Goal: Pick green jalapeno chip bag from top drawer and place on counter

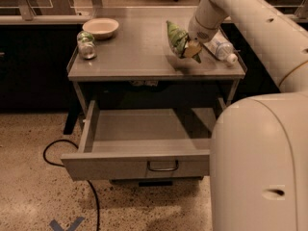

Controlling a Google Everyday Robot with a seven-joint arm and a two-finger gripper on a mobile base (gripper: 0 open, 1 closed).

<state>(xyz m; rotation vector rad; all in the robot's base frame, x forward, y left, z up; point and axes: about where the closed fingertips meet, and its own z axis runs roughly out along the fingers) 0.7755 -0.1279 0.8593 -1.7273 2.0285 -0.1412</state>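
My gripper (191,49), near the counter's (130,57) front right corner, is clamped on the green jalapeno chip bag (175,35), its markings too small to read, just beside the water bottle (220,47) at the right edge, with bare surface running to the jar (86,46) and bowl (100,28) at the back left corner, above the open top drawer (139,165).

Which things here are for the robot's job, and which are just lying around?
For the job:
chip bag, held in the gripper at the right side of the counter
drawer, pulled open

Just lying about:
bowl, jar and bottle, all on the counter
cable on the floor
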